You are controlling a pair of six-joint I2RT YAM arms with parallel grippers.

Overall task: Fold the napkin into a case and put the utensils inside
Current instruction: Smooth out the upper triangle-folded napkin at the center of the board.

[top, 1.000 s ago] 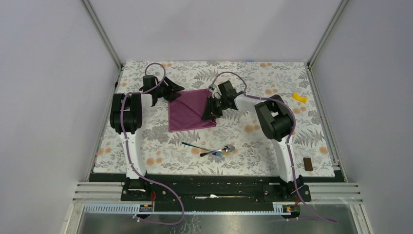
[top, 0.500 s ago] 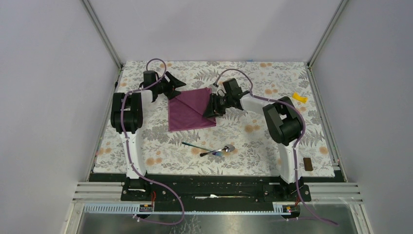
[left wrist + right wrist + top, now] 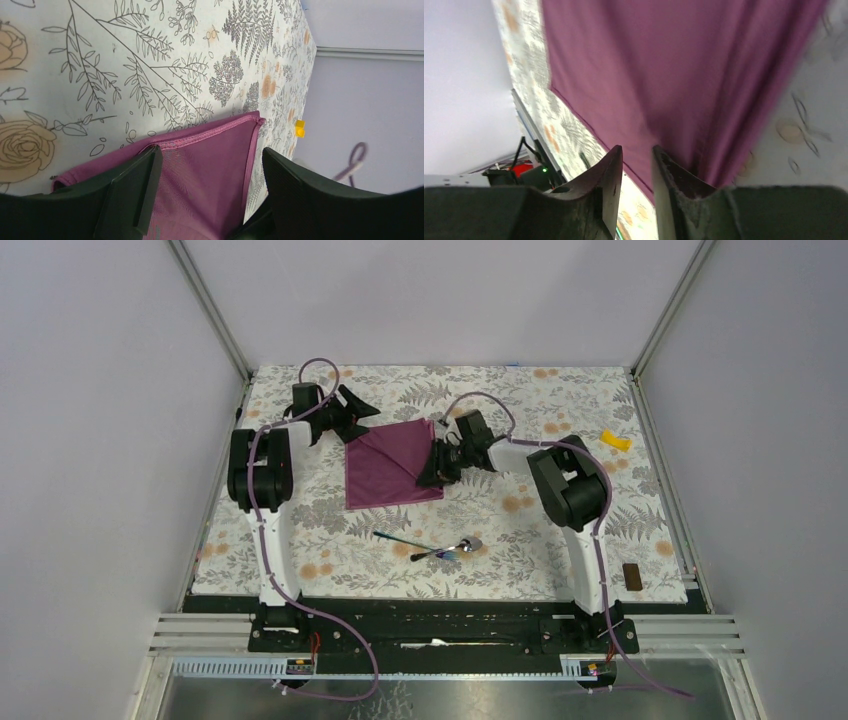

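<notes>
Nothing readable in any of the three views: no text, label, brand, number or sign. The tablecloth (image 3: 330,540) bears a floral print only.

Napkin (image 3: 385,468): plain dark purple-magenta cloth, thin and soft, lying flat on the far middle of the table (image 3: 560,530).
Napkin fold: one part is turned over the rest, with a diagonal crease across it. It is not yet a narrow packet.
Napkin edge: stitched hem, with one corner pointing to the far side.
Spoon (image 3: 458,546): silver, flat on the table, oval bowl to the right, near side of the napkin and apart from it.
Bluish-handled utensil (image 3: 400,539): thin, crossing the spoon, the two forming a shallow X.
</notes>
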